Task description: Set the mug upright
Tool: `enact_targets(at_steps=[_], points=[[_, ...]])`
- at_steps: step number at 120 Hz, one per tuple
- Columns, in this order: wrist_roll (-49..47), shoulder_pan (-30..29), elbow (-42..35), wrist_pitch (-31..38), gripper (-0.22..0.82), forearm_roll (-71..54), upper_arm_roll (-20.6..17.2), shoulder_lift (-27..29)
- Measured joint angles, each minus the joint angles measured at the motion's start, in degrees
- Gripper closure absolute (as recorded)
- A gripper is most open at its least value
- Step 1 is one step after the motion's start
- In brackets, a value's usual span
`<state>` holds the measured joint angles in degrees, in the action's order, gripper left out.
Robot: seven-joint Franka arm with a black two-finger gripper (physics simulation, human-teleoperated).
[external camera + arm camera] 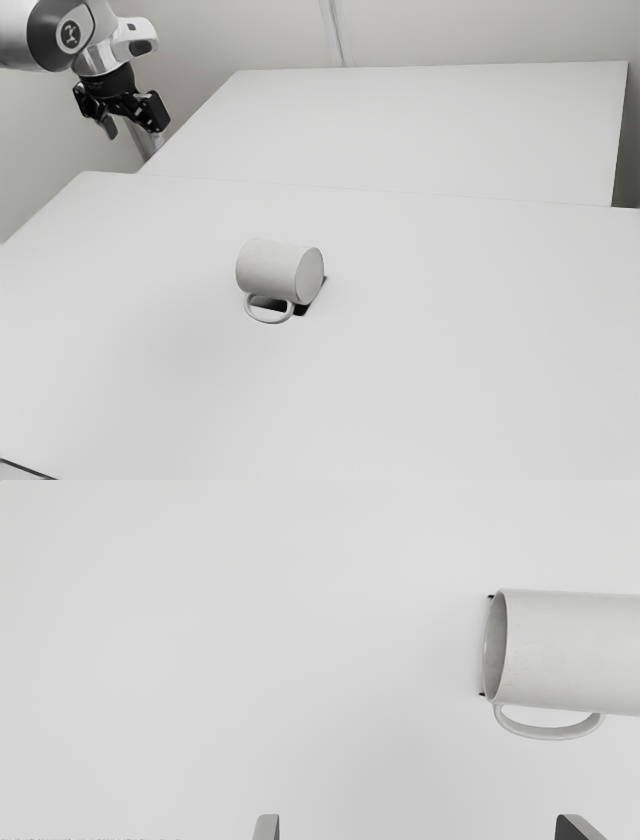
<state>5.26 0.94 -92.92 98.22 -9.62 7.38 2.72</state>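
Mug (pixel 270 270) on its side on table (pixel 400 380), well in from the edges, a bit nearer the far edge in ext. view. Base faces ext. view's R, mouth the L; handle (pixel 268 318) sticks out twd table's near edge. Dark thin obj. (pixel 304 310) partly under mug, mostly hidden. Gripper (pixel 134 122) raised, well apart from mug, at ext. view's upper L. Jaws released, fingers (pixel 267 828) wide apart in wrist view.
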Motion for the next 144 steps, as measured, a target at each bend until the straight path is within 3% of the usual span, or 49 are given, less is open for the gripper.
enact_targets(at_steps=[37, 57, 82, 144], points=[[-1.6, -0.7, -1.1, 0.2, 0.0, 0.2, 0.6, 0.3], [-2.3, -5.0, -7.2, 0.2, 0.0, 11.1, 0.7, -0.6], [-2.8, -12.0, -10.0, 0.5, 0.0, 26.8, 0.7, -8.1], [-1.5, -13.3, -5.6, 4.4, 0.0, 48.9, 0.6, -23.6]])
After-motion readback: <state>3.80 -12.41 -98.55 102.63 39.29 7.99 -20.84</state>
